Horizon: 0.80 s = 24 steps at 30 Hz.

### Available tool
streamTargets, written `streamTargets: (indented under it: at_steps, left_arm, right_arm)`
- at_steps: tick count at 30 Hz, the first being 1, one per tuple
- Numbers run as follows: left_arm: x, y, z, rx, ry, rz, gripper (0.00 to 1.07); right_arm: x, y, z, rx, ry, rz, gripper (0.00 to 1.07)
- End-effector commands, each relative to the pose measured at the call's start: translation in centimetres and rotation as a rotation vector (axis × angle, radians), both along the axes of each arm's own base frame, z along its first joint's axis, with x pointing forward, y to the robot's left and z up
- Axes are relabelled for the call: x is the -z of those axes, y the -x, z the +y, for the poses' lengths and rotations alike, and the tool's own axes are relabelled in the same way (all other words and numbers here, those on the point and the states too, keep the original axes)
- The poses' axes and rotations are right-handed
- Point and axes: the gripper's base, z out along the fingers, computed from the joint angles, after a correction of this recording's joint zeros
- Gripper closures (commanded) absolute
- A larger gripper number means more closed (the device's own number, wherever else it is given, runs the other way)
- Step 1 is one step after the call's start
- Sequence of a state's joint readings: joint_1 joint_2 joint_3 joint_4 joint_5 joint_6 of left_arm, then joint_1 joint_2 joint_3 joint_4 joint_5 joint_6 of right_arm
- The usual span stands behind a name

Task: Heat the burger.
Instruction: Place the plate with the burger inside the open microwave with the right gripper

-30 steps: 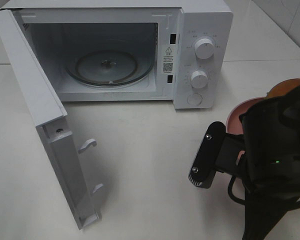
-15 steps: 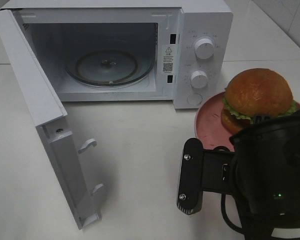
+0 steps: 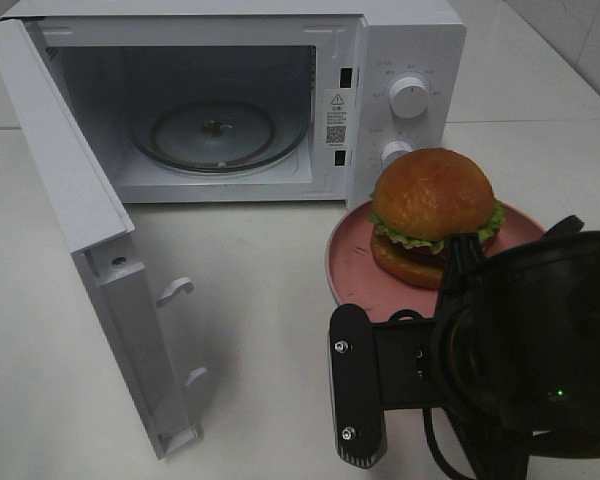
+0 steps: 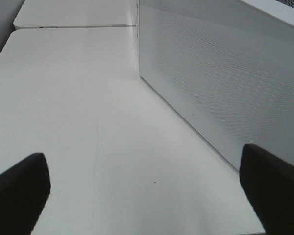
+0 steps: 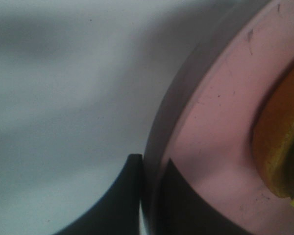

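Observation:
The burger, with a glossy brown bun and green lettuce, sits on a round pink plate in front of the microwave's control panel. In the right wrist view my right gripper is shut on the rim of the pink plate, with the burger's bun at the picture's edge. From above, the black right wrist hides the fingers. My left gripper is open over bare table beside the perforated door panel; it does not show in the high view.
The white microwave stands at the back with its door swung wide toward the front left. A glass turntable lies inside the cavity. White table stretches between door and plate.
The right arm has carried the plate with the burger leftward, from the right edge to a spot in front of the microwave's knobs. The left gripper stays open.

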State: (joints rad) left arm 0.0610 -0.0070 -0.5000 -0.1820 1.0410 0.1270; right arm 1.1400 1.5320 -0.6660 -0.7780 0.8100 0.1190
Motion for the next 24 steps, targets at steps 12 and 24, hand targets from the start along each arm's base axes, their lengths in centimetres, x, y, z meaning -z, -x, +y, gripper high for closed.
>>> streamTargets:
  at_steps: [12,24]
  left_arm:
    - [0.1,0.0,0.0,0.003,0.006,0.000,0.06]
    - [0.1,0.0,0.0,0.003,0.006,0.000,0.06]
  right_arm:
    - [-0.5,-0.6,1.1,-0.323,0.062,-0.041,1.07]
    - [-0.3,-0.4,1.8,-0.474,0.068,-0.014,1.06]
